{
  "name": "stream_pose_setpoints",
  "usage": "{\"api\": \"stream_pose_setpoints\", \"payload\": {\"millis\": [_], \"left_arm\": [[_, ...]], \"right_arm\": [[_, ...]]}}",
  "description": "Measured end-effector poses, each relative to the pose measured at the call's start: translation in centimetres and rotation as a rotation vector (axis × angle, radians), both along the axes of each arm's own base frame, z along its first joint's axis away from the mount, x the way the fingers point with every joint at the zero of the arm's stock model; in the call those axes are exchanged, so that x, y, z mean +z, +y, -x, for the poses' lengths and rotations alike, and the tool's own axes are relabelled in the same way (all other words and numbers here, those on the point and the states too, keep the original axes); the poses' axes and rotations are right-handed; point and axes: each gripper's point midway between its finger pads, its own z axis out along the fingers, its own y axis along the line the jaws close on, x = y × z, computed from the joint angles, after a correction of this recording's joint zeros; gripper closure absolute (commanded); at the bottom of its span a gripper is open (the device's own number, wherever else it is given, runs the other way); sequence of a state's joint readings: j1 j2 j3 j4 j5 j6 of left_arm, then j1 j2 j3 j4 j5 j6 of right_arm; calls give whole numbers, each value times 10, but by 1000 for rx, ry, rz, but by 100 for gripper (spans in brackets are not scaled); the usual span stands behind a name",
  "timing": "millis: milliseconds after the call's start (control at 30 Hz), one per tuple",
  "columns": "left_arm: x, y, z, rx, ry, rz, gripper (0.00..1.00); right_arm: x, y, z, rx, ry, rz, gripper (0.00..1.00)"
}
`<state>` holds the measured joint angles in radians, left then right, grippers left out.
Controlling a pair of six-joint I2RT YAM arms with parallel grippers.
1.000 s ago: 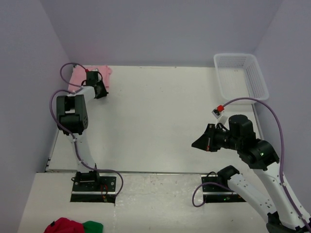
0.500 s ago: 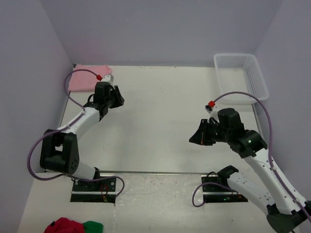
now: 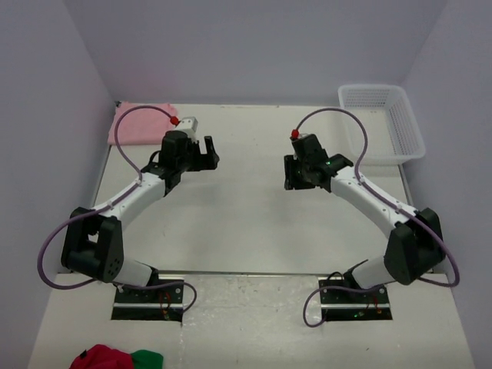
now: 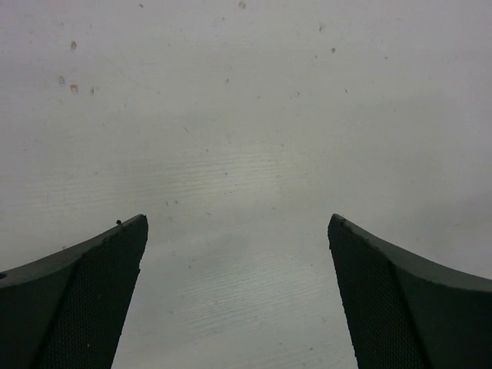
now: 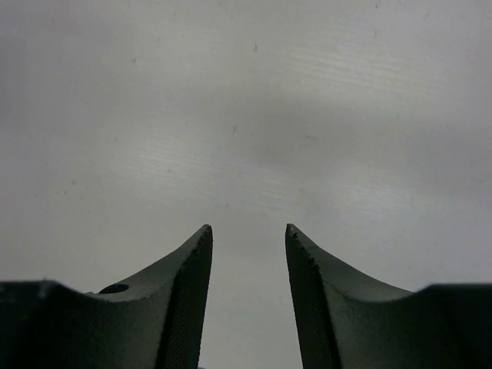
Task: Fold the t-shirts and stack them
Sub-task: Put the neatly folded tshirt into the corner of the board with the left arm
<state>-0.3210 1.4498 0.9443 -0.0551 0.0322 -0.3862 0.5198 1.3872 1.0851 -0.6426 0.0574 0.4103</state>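
Observation:
A folded light pink t-shirt (image 3: 141, 123) lies in the table's far left corner, against the wall. My left gripper (image 3: 209, 152) hangs over bare table to the right of it, apart from the cloth. In the left wrist view the left gripper (image 4: 238, 223) stands wide open with only white tabletop between its fingers. My right gripper (image 3: 290, 175) is over the middle of the table, facing the left one. The right wrist view shows the right gripper (image 5: 247, 229) open with a narrower gap, and nothing in it.
A white mesh basket (image 3: 345, 123) sits at the far right corner. Red cloth (image 3: 102, 358) and green cloth (image 3: 146, 357) lie on the near ledge at the bottom left, in front of the arm bases. Purple walls close in the table (image 3: 246, 223) on three sides.
The left arm swung right from the pink t-shirt and its gripper opened wide. The right arm moved farther back and lower over the table, and its gripper opened partway.

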Motion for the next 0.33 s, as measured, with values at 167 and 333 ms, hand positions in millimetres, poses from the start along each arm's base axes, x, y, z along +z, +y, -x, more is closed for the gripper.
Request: {"api": "stream_pose_setpoints", "payload": {"millis": [167,333], "left_arm": [[-7,0,2,-2,-4,-4,0],[-17,-1,9,-10,11,-17,0]], "right_arm": [[-8,26,-62,6,-45,35,53],[-14,40,-87,24,-79,30,53]]}}
